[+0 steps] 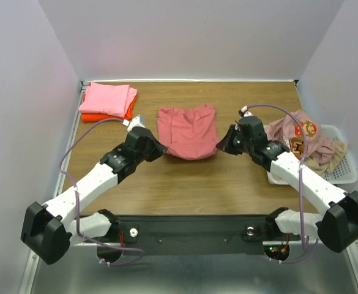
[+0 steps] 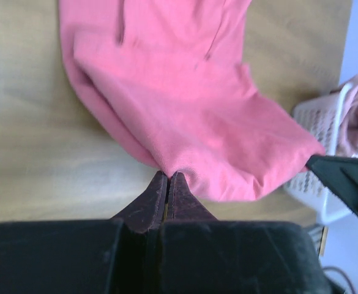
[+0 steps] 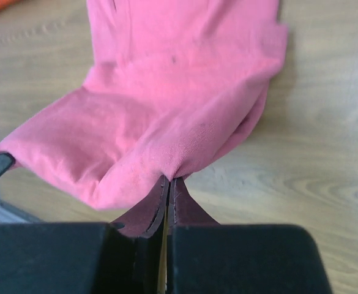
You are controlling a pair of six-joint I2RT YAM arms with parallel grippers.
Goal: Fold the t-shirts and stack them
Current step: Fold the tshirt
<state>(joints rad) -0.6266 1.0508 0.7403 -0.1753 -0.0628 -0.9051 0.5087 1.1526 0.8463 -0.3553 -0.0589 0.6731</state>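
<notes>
Left pincer (image 2: 168,179): clenched on a corner of the red shirt (image 1: 188,128), at 7 o'clock of the cloth.
Right pincer (image 3: 169,181): clenched on the other near corner, at 5 o'clock.
Red shirt: mid-counter (image 1: 185,187), near hem raised, far part lying flat.
Stack (image 1: 108,99): folded pink over orange, at 10 o'clock of the shirt.
Basket (image 1: 345,168): at 3 o'clock, holding unfolded shirts.
Risk: both grips were thin corner pinches, so uneven travel would likely skew the fold or slip a corner free.

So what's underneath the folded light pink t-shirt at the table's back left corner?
A bright orange t-shirt: only its edges peek out beneath the folded light pink t-shirt. The rest is covered.
</notes>
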